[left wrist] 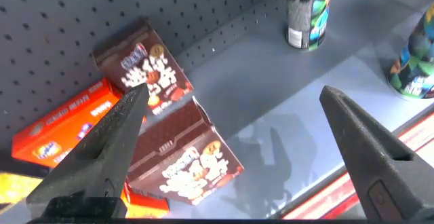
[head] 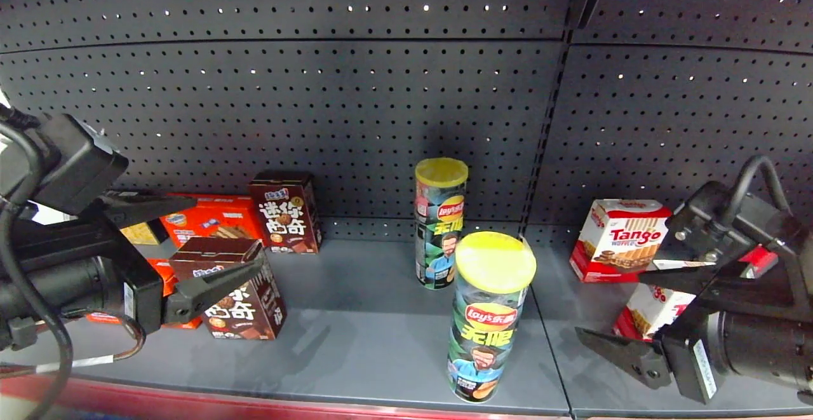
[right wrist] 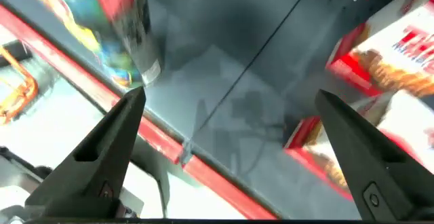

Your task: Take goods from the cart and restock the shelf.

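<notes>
On the grey shelf (head: 356, 344), near its front edge, one yellow-lidded chip can (head: 489, 325) upright, a second can (head: 439, 223) farther back. At left, left gripper (head: 222, 234) spread wide, empty, above brown boxes (head: 244, 305). At right, right gripper (head: 610, 302) likewise wide, empty, near wafer boxes (head: 619, 239).
</notes>
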